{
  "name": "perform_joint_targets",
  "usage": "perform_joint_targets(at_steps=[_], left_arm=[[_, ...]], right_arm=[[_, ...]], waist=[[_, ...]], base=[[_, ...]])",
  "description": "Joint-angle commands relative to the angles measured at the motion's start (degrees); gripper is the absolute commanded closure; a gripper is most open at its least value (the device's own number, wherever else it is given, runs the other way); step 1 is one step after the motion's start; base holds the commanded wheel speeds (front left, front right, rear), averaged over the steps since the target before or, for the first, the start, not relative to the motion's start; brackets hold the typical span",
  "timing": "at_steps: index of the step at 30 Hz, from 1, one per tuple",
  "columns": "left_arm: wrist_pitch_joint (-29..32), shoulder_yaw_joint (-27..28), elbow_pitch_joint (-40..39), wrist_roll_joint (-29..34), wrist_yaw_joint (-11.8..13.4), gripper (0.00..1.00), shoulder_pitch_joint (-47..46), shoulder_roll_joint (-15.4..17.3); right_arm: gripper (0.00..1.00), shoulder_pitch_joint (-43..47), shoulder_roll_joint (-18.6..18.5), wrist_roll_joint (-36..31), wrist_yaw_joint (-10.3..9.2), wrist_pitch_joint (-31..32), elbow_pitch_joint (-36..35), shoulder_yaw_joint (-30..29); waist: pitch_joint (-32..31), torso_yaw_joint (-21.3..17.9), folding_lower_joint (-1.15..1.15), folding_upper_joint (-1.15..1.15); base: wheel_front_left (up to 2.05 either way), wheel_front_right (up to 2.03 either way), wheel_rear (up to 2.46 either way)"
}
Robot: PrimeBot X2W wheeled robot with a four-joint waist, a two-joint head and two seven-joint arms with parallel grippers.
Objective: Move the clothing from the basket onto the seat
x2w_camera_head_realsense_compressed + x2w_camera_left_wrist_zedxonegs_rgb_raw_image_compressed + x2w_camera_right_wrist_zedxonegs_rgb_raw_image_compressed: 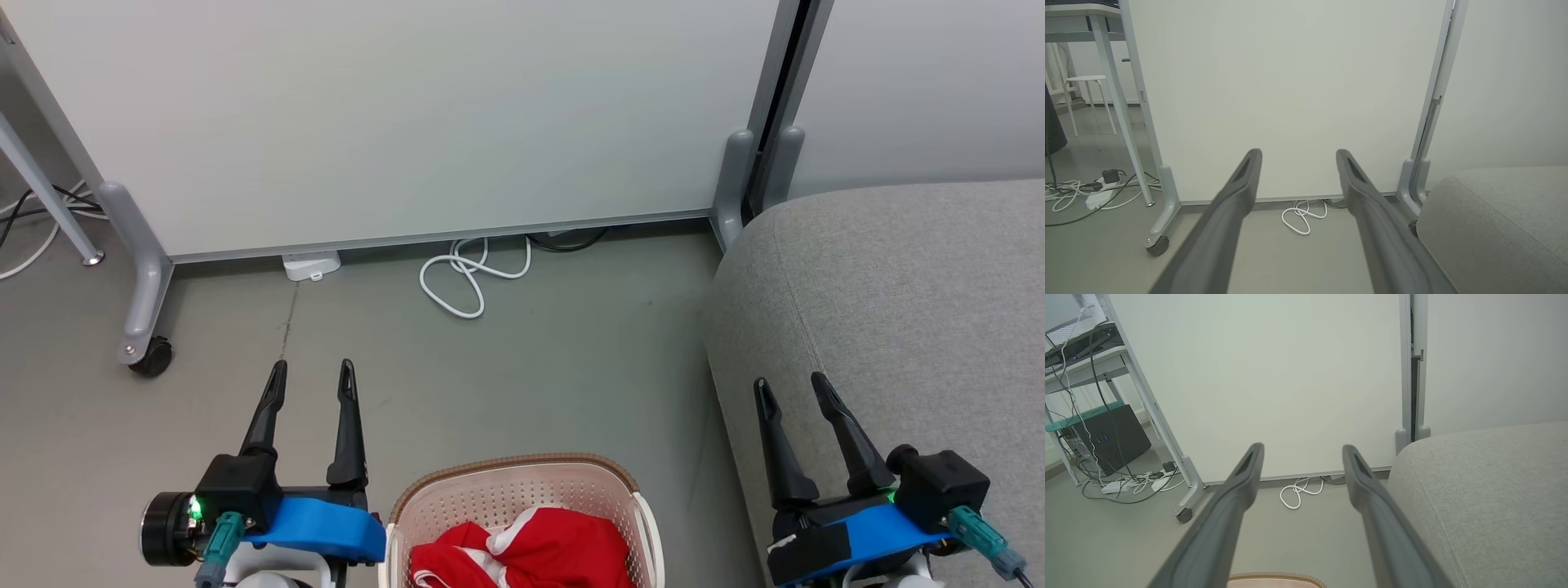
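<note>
Clothing (522, 549): red fabric with white trim, lying bunched inside the basket (498, 494) at 6 o'clock in the head view. Probably handling as soft, light and limp, draping once lifted; a raised top fold is offering the best pinch. Seat (898, 310) is standing at 3 o'clock, rounded edge near the basket. Left gripper (314, 371) and right gripper (788, 384) are flanking the basket, fingers (349, 433) standing apart, holding nothing. Floor (531, 359) at 12 o'clock is lying open.

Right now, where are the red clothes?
In the head view, the clothing lies in the basket at the bottom middle, between the left gripper and right gripper, left of the seat.
</note>
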Motion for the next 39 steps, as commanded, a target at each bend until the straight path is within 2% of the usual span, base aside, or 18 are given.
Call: perform_joint_targets(at_steps=[1, 14, 23, 30, 39], left_arm=[[-0.4, -0.2, -0.5, 1.1, -0.2, 0.00, -0.7, 0.3], [-1.8, 0.8, -0.4, 5.1, -2.4, 0.00, 0.1, -0.2], [-2.8, 2.6, 3.1, 6.4, -4.9, 0.00, 1.2, -1.0], [-2.7, 3.9, 6.5, 4.8, -6.5, 0.00, 0.7, -2.0], [-2.7, 4.5, 7.7, 6.0, -7.1, 0.00, -0.2, -2.5]], right_arm=[[0.00, 0.5, -0.4, -1.2, 0.11, -0.5, -0.5, 0.2], [0.00, 0.9, -0.4, -5.9, 0.13, -1.9, -0.3, 0.3], [0.00, 1.7, -0.4, -8.3, 0.13, -2.9, -0.2, -0.9], [0.00, 2.0, -0.4, -7.3, 0.09, -2.8, 0.1, -1.3], [0.00, 1.9, -0.4, -6.9, 0.09, -2.8, 0.3, -1.5]], waist=[[0.0, 0.0, 0.00, 0.00], [-0.1, 0.5, 0.00, 0.00], [-0.4, 0.8, 0.00, 0.00], [-0.4, 0.9, 0.00, 0.00], [-0.5, 1.1, 0.00, 0.00]], base=[[0.00, 0.00, 0.00], [0.00, 0.00, 0.00], [0.00, 0.00, 0.00], [0.00, 0.00, 0.00], [0.00, 0.00, 0.00]])
